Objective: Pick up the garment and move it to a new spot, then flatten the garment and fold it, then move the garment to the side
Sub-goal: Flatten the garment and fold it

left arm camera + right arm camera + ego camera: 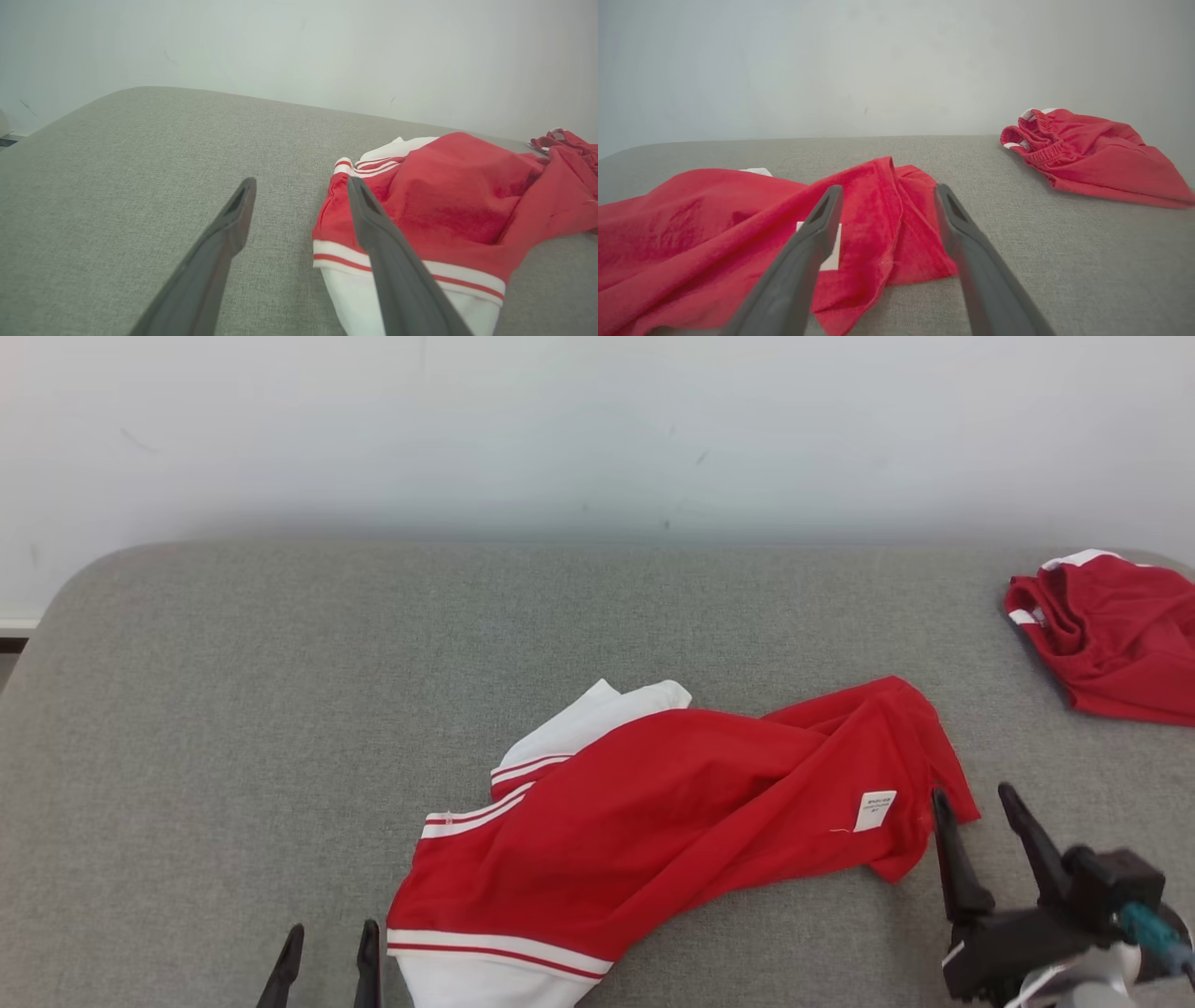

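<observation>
Red-and-white jersey point(672, 803) lies crumpled mid-table, bunched lengthwise, body twisted. White label point(875, 810) is showing, so it is likely inside out. The table point(233, 709) is covered in grey cloth. Red shorts point(1111, 635) sit well apart at the far right corner.

Right claw point(971, 793): fingers spread, holding nothing, its left finger at the jersey's right-hand edge, just beside the label. Left claw point(333, 927): fingers spread, empty, low over the table just beside the striped white end.

Judgement: the jersey looks set down at its spot, so flattening is the step in hand and folding is not yet begun. The next move calls for each claw to pinch its near edge, single layer if possible, then draw apart to take out the twist.
</observation>
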Motion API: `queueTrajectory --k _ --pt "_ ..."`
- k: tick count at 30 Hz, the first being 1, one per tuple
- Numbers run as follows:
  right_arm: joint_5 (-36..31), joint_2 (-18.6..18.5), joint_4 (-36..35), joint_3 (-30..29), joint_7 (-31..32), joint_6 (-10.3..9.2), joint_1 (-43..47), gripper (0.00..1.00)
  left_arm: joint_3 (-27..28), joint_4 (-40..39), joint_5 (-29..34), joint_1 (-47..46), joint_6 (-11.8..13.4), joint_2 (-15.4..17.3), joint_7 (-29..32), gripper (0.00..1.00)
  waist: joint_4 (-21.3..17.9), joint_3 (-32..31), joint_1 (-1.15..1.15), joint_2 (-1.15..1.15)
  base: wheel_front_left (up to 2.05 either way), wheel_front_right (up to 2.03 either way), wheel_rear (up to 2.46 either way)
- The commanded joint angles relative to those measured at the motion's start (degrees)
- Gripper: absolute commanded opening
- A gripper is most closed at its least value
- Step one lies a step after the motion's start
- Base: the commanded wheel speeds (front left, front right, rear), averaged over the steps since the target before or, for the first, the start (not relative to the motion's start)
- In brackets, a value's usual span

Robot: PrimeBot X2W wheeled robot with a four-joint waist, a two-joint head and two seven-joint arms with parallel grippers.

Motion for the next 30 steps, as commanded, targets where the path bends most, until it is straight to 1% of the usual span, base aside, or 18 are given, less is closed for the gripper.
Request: queueTrajectory --k 1,7,11,18,23,30 --pt "-0.75 0.96 -1.29 -0.83 -0.24 0.01 1.79 1.00 0.06 0.17 0.57 0.77 0.07 -0.06 -0.12 1.00 -0.05 -0.21 0.00 0.00 0.00 0.00 0.00" --pt "-2.84 4.91 -4.02 -3.89 -0.25 0.01 7.54 1.00 -1.73 1.44 -0.17 2.58 0.06 -0.04 -0.12 1.00 -0.07 -0.69 0.00 0.00 0.00 0.00 0.00" --pt "-3.35 5.75 -4.25 -4.51 -0.25 0.01 8.75 1.00 -5.14 3.22 -0.48 3.76 0.07 1.38 -0.12 1.00 -0.13 -0.75 0.00 0.00 0.00 0.00 0.00" --pt "-3.47 4.84 -1.81 -4.31 -0.25 0.01 6.32 1.00 -9.05 6.65 -2.09 5.12 0.07 3.27 -0.11 1.00 -0.13 -0.31 0.00 0.00 0.00 0.00 0.00" --pt "-3.76 3.75 1.10 -3.84 -0.25 0.01 3.86 1.00 -10.66 9.93 -3.49 3.79 0.07 3.89 -0.12 1.00 0.23 0.26 0.00 0.00 0.00 0.00 0.00" --pt "-3.68 3.15 5.67 -2.50 -0.24 0.01 -0.23 1.00 -13.16 13.84 -5.29 1.25 0.07 4.83 -0.12 1.00 0.37 0.99 0.00 0.00 0.00 0.00 0.00"
